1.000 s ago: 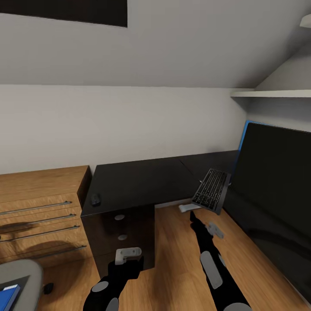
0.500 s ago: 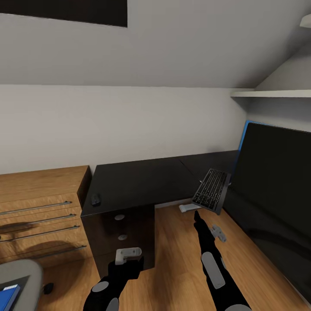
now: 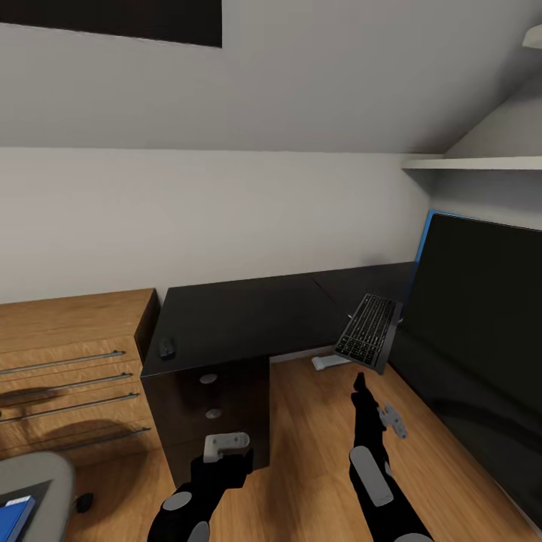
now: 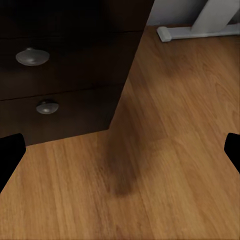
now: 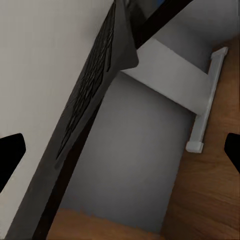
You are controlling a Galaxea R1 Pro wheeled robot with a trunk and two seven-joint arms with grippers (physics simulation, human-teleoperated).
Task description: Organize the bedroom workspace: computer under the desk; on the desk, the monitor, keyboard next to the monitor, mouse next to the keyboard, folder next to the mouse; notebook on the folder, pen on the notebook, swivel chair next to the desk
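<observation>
Head view: keyboard point(image 3: 368, 332) overhangs desk point(image 3: 241, 316); mouse point(image 3: 166, 347) near edge

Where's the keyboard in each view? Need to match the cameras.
Head view: keyboard right of centre, tilted, overhanging the desk edge beside the monitor.
Right wrist view: a dark slanting slab seen nearly edge-on, key rows visible.
Left wrist view: not in the picture.
Shared landmark: white desk foot on the oak floor.
</observation>
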